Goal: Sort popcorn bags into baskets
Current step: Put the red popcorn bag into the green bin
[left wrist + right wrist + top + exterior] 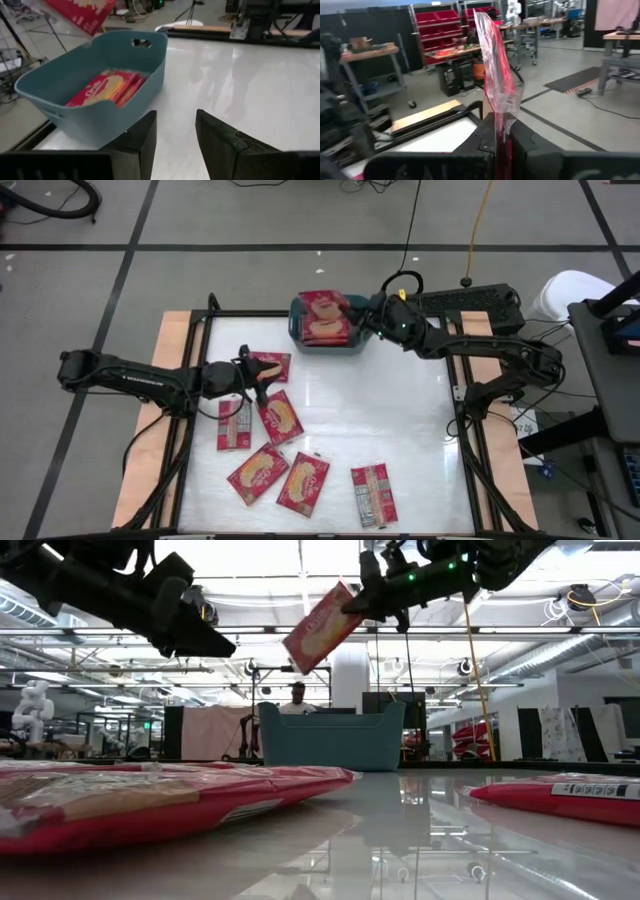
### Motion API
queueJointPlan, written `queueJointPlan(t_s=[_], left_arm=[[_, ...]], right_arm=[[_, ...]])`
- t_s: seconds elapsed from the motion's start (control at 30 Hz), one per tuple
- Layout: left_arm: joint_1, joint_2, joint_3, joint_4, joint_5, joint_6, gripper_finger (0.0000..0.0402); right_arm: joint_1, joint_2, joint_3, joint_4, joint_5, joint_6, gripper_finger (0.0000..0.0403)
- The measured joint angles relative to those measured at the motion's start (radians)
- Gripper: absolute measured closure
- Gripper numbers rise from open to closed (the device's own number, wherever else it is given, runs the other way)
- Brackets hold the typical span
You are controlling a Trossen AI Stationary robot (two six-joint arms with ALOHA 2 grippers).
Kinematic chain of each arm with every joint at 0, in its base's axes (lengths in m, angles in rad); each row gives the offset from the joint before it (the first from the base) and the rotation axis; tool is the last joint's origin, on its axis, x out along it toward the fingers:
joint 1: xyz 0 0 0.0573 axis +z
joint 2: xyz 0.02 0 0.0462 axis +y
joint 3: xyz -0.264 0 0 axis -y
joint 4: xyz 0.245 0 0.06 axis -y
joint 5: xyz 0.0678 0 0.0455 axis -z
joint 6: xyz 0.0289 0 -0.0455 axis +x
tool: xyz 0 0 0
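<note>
Teal-blue plastic, the basket (303,332) sits at the upper middle of the high view, on the far edge of the white desk (400,430). Popcorn bags lie stacked inside it, yellow picture up. The right gripper (368,313) hangs just right of the basket's rim, its fingers (530,142) clenched on the edge of another red bag (322,627); in the low view that held bag tilts in the air above the basket, clear of it. The left gripper (252,376) hovers left of centre in the high view, over the cluster of loose bags, fingers (142,140) released with a plain gap between them and nothing in it. Six more bags lie flat on the desk: one (270,366) just beside the left gripper, two (281,418) below it, three (373,494) along the lower part of the frame.
</note>
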Motion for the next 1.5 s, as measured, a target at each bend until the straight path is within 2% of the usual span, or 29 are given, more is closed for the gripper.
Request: queueJointPlan(t_s=[0.13, 0.27, 0.4, 0.47, 0.57, 0.93, 1.17, 1.5], left_arm=[[-0.002, 0.005, 0.000, 0.017, 0.008, 0.010, 0.0261], [-0.002, 0.005, 0.000, 0.037, 0.010, 0.019, 0.0261], [-0.008, 0.005, 0.000, 0.046, 0.016, 0.008, 0.0261], [-0.016, 0.005, 0.000, 0.045, 0.019, -0.002, 0.0261], [-0.028, 0.005, 0.000, 0.045, 0.019, -0.008, 0.0261], [-0.032, 0.005, 0.000, 0.073, 0.019, 0.009, 0.0261], [-0.031, 0.005, 0.000, 0.088, 0.019, 0.038, 0.0261], [-0.030, 0.005, 0.000, 0.104, 0.018, 0.057, 0.0261]], right_arm=[[-0.018, 0.015, 0.000, 0.004, -0.035, 0.045, 0.0395], [-0.018, 0.081, 0.000, 0.050, -0.021, 0.097, 0.0395], [-0.019, 0.158, 0.000, 0.150, 0.084, 0.264, 0.0395], [-0.028, 0.172, 0.000, 0.143, 0.085, 0.314, 0.0395], [-0.033, 0.191, 0.000, 0.147, 0.096, 0.333, 0.0397], [-0.033, 0.295, 0.001, 0.174, 0.242, 0.455, 0.0401], [-0.032, 0.346, 0.002, 0.240, 0.246, 0.510, 0.0401], [-0.032, 0.378, 0.002, 0.248, 0.247, 0.545, 0.0400]])
